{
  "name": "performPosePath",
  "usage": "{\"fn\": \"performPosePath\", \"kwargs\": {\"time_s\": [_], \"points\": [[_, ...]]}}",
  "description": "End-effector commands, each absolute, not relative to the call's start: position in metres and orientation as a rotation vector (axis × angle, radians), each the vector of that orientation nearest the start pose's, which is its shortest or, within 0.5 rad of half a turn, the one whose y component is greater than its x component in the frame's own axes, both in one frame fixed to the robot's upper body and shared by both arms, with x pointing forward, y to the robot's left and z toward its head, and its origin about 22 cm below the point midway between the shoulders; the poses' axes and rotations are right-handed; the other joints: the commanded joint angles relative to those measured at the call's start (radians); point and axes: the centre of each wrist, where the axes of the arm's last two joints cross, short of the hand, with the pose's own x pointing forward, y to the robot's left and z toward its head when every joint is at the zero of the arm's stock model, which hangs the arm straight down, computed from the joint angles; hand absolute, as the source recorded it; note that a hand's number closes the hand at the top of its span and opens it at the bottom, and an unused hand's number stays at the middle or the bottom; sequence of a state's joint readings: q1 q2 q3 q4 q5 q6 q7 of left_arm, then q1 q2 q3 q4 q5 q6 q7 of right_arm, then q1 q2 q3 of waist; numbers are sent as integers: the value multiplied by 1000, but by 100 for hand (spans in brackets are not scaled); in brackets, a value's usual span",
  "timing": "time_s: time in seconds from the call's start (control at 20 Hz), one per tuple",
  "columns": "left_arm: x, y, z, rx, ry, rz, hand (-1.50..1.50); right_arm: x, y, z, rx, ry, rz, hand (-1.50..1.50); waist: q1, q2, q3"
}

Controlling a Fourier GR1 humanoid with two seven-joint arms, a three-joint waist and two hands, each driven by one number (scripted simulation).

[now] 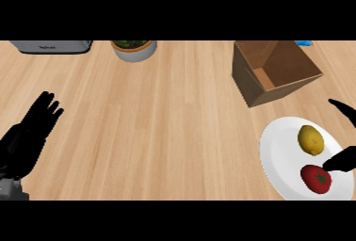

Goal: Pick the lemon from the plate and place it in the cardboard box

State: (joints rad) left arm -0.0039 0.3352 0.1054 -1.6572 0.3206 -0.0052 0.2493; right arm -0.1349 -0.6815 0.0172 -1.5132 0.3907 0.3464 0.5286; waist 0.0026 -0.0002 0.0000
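- A wooden counter with pale, lengthwise grain fills the view.
- A toaster, grey metal with a dark base, stands at the far left edge of the counter; only its near part shows, and small lettering on its face is too small to read.
- A potted plant sits at the far edge, just right of the toaster and apart from it: a round light-grey pot with dark green leaves at its top.
- A red tomato with a small green stem lies at the near right.
- A small blue object shows at the far right edge; what it is cannot be told.
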Motion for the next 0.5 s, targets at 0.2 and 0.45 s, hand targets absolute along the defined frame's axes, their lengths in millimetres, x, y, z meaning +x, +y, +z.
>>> {"fn": "performPosePath", "kwargs": {"time_s": [0.2, 0.45], "points": [[245, 309, 49, 57, -1449, 33, 0, 294, -367, 100, -820, -766, 848, -150, 1, 0, 0], [251, 305, 55, 59, -1443, 68, 0, 299, -347, 82, -818, -724, 848, -150, 0, 1, 0]]}}
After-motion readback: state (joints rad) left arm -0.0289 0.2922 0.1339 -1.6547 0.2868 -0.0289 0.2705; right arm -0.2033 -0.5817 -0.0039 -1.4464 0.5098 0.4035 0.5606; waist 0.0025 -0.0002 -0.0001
